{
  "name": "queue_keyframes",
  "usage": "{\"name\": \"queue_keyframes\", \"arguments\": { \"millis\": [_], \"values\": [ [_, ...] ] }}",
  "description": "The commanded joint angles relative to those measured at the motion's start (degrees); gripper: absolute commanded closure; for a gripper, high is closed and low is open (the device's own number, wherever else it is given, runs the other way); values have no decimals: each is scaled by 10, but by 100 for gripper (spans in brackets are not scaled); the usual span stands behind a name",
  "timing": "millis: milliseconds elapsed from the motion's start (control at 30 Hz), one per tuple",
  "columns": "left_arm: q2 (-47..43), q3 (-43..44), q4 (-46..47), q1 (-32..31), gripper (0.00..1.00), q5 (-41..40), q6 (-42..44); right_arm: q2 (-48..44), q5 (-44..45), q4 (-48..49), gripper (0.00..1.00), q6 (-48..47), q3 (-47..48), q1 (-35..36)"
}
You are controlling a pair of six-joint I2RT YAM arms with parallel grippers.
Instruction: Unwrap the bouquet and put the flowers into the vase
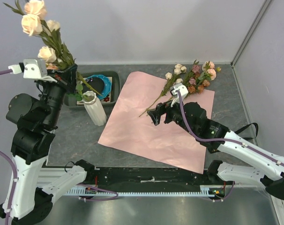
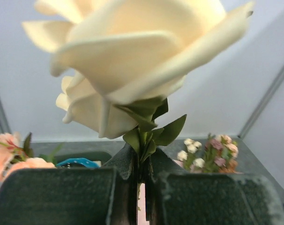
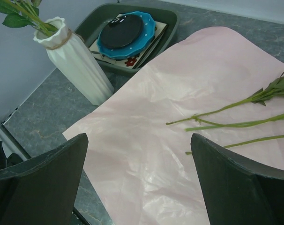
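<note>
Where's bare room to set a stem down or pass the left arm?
Free: the near half of the pink paper sheet, between the open right gripper and the near edge; also bare grey table in front of the white ribbed vase. Crowded: the sheet's far right corner under loose roses, and the dark tray behind the vase.

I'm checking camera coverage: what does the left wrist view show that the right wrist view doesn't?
Only left wrist: a cream rose close up, its stem pinched in the shut left end effector.
Only right wrist: the vase with leafy stems in it, the pink paper spread flat, and the open right end effector.
Both: the tray with its blue ring, and the loose flowers, heads in the left wrist view, bare stems in the right.
</note>
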Motion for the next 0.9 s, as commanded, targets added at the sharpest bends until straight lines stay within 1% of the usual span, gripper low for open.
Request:
{"name": "queue_keyframes", "arguments": {
  "millis": [0,167,300,467,633,667,733,767,800,833,867],
  "values": [
    [38,49,-1,-1,98,-104,69,1,21,-3,2,11,5,-2],
    [52,40,34,-1,98,-136,101,-3,22,-6,2,11,3,-1],
    [60,26,44,-1,98,-149,107,-3,25,-7,2,7,2,-2],
    [39,-54,111,-1,98,-181,115,-3,24,-10,2,6,1,-2],
    [43,-103,114,-1,98,-206,89,-6,26,-12,2,8,-6,-3],
    [42,-110,111,-1,96,-212,83,-6,26,-12,2,9,-7,-3],
    [40,-128,100,-1,79,-237,40,-3,26,-12,2,14,-11,-3],
    [37,-134,93,-1,65,-241,30,-2,26,-12,2,14,-11,-3],
    [34,-145,82,-1,57,-242,20,1,26,-13,2,17,-11,-3],
    [27,-150,77,-1,47,-245,6,6,24,-16,2,19,-10,-3],
    [26,-155,71,-1,27,-245,0,9,22,-17,2,22,-9,-3]
  ]
}}
